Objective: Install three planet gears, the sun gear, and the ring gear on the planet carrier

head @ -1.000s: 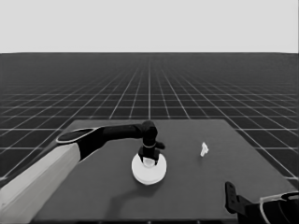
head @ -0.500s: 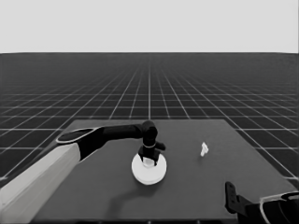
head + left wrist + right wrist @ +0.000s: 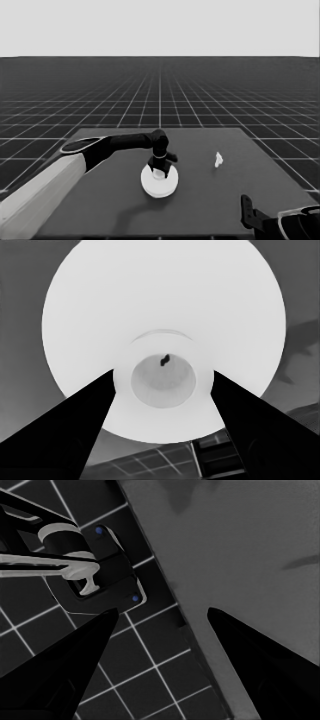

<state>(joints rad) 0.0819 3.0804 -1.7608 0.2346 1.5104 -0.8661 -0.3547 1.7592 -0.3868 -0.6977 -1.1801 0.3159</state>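
Left gripper (image 3: pixel 159 167) stands over the middle of the counter (image 3: pixel 210 200), pointing straight down onto the larger round part (image 3: pixel 159 182). That part lies flat, its axis vertical, raised hub (image 3: pixel 162 377) facing up; being round, it has no long axis to note. In the left wrist view the two fingers (image 3: pixel 75 430) sit one on each side of the hub, touching its rim, so the gripper is open about as wide as the hub. A thin white piece (image 3: pixel 218 159) lies well apart, toward the counter's right side, standing roughly on end. Right gripper (image 3: pixel 250 215) waits at the counter's near right corner, fingers spread with nothing between them.
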